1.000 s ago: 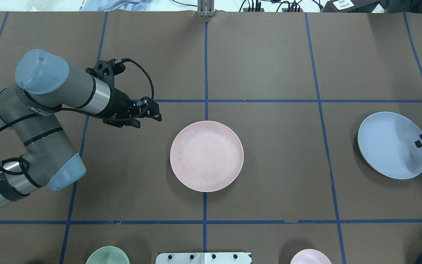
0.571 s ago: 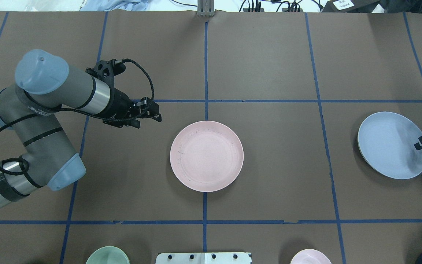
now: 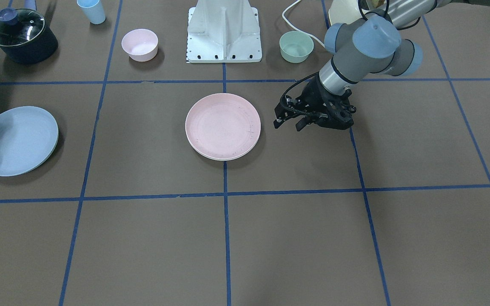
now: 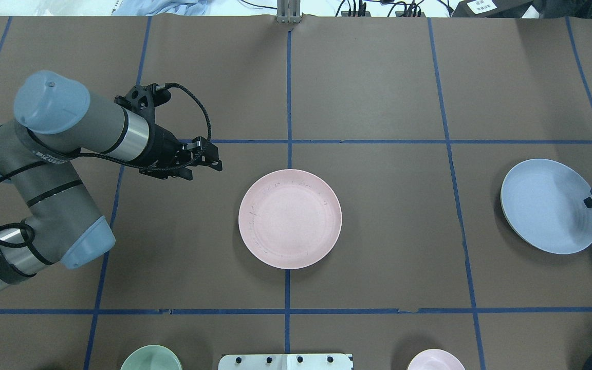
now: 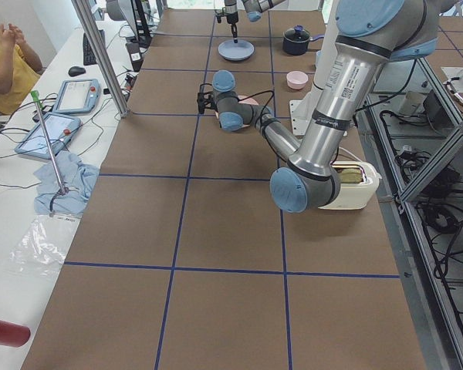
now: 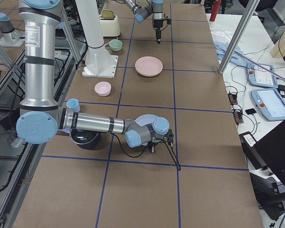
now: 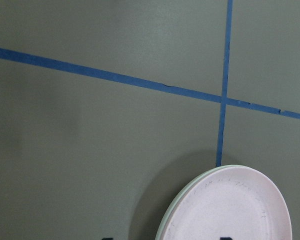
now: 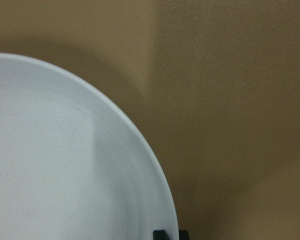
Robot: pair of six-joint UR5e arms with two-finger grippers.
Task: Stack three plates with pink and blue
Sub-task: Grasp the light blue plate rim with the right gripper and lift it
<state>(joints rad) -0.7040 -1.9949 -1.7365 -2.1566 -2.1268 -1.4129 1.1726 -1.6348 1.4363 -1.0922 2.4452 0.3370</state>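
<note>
The blue plate (image 4: 548, 205) lies at the right end of the table (image 4: 378, 246), well apart from the other two. The pink plate (image 4: 290, 218) sits at the table's centre on top of the cream-white plate (image 3: 221, 159), of which only a thin rim shows under it.

The right gripper (image 4: 590, 201) is at the blue plate's right edge. In the right wrist view its jaws stand narrow with the rim between them, so it appears clamped on the plate. The plate also looks slightly tilted, with shadow beneath it.

From that grip the stack lies straight to the left, along the table's length. The plates are round, so no axis needs lining up, only centre over centre. The right arm is plainly the nearer one to the blue plate.

The left gripper (image 3: 288, 124) hangs near the stack on its left, clear of the rim. Its jaws are wide and hold nothing.

The brown tabletop between blue plate and stack shows nothing but blue tape lines. The pink bowl (image 3: 139, 44), green bowl (image 3: 296, 46) and pot (image 3: 21, 36) sit along the robot's edge, out of that line. The likely risk is the rim-held plate sagging or landing off-centre.
</note>
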